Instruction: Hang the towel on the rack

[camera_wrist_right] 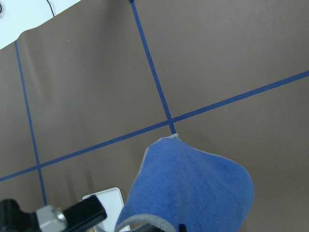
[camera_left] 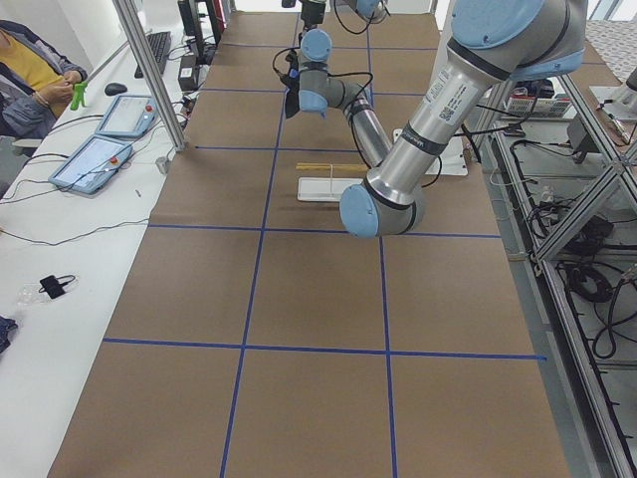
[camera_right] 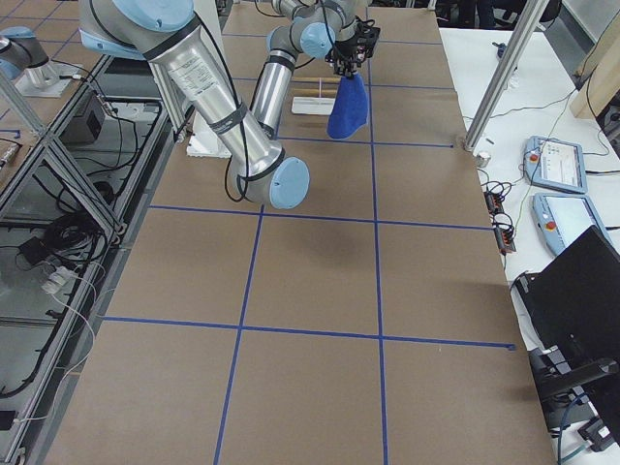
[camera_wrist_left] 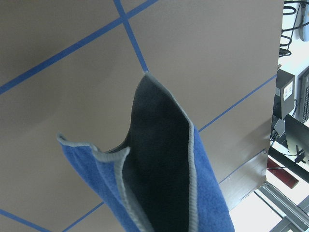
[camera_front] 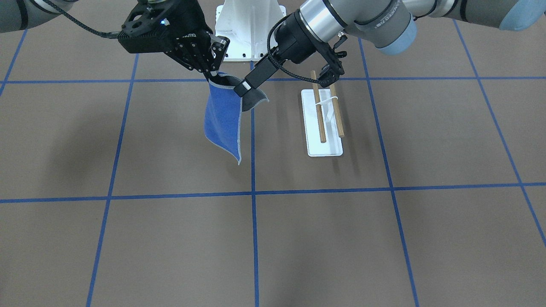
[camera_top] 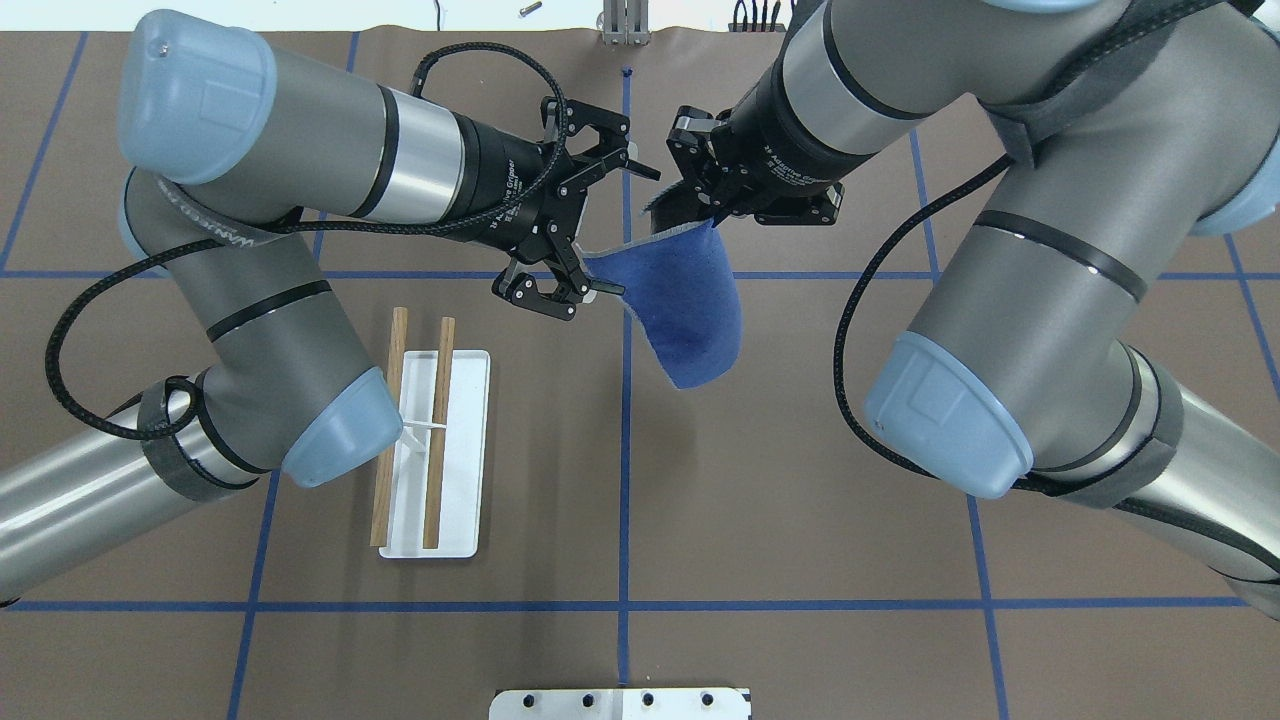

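Note:
The towel (camera_front: 224,117) hangs in the air above the table, with its blue face, dark grey face and light grey edging all showing. It also shows in the overhead view (camera_top: 690,320) and in both wrist views (camera_wrist_left: 164,169) (camera_wrist_right: 193,188). My right gripper (camera_front: 212,74) (camera_top: 705,215) is shut on its top corner. My left gripper (camera_front: 286,83) (camera_top: 632,232) is open wide, and one fingertip (camera_front: 243,88) lies against the towel's other upper corner. The rack (camera_front: 325,111) (camera_top: 435,430), two wooden dowels over a white base plate (camera_front: 324,149), stands on the table beside the towel, on my left.
The white bolted pedestal (camera_front: 249,25) (camera_top: 620,703) stands at my base, behind the grippers. Blue tape lines cross the brown table. My left arm's elbow (camera_top: 330,440) hangs over the rack's near end. Operator desks with tablets (camera_left: 100,159) line the far table side.

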Available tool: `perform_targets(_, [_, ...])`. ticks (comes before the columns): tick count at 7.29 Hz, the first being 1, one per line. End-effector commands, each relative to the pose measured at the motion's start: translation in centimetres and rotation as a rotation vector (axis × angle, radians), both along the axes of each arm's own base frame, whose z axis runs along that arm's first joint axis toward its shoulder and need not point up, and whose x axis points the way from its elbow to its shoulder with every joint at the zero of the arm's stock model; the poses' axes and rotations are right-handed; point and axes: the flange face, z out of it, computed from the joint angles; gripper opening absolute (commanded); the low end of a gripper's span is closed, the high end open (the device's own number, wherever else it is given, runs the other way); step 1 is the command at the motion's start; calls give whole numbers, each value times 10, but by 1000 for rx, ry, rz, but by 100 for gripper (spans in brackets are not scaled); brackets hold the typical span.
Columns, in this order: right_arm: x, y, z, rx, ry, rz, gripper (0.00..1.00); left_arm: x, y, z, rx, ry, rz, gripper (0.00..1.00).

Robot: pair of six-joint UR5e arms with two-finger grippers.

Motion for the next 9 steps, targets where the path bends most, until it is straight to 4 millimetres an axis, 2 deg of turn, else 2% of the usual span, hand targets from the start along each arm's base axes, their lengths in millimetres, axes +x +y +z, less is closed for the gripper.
perform_targets(1, [0,6,-5,3,-11,4,0,4,-1,2,-5,-5,-1,81])
perform_targets(2, [-1,6,-6,-5,-14,9,0,5,-2,2,-7,-6,-1,63])
perform_targets(4, [0,5,-5,-5,-12,13,0,4,-1,-1,-6,-2,1,0])
perform_targets(6, [-1,6,-5,-5,-11,12,0,4,-1,-1,2,-4,1,0])
perform_targets(7, [-1,6,-6,-1,-13,11,14,5,-1,-1,3,-4,2,0])
perform_targets(8, [-1,6,-6,-1,-13,11,22,4,-2,0,20,-9,0,0])
perform_targets(9, [3,8,-5,4,-16,13,99,5,-2,1,27,-12,0,0])
